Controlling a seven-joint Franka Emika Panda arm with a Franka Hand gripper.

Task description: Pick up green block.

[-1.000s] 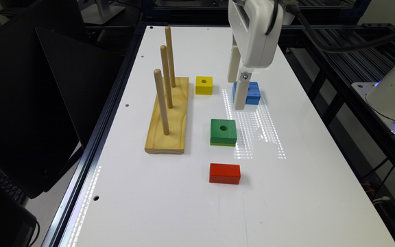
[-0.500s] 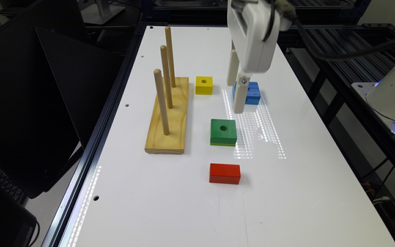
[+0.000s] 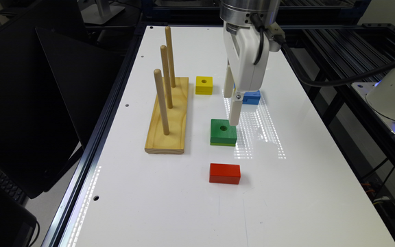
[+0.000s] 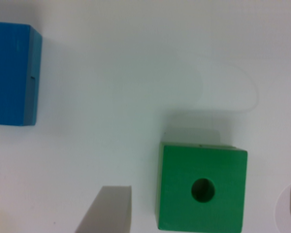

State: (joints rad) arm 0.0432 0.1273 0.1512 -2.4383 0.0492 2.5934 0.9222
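Green block (image 3: 223, 131): square, matte painted wood w/ round centre hole and a thin lighter-green layer at the bottom. Lies flat on the counter (image 3: 286, 192), roughly mid-surface, between the peg board and the glare patch. In the wrist view the green block (image 4: 202, 192) shows flat and uniform, crisp edges, hole dark.

Gripper (image 3: 233, 113) hangs just above the block's far corner on the exterior view's right, not touching it. White smooth plastic body, metal wrist ring above, black cable off the side. In the wrist view one grey finger (image 4: 106, 208) sits apart from the block's side and a second tip shows at the opposite edge of the pic, w/ the block between them: jaws released, holding nothing.

Blue block (image 3: 251, 97) behind the gripper, partly hidden; wrist view shows a small notch on its side. Yellow block (image 3: 204, 85), small, w/ hole, near the board's far end. Red block (image 3: 225, 173), plain brick shape, no hole, nearer the camera. Peg board (image 3: 168, 116): pale grained wood, three round dowels of equal height.

Counter glossy white, mirrors striped light.

Vs 0.5 s ago: gripper has shifted from in front of the blue block toward the green one. Blocks unmoved.
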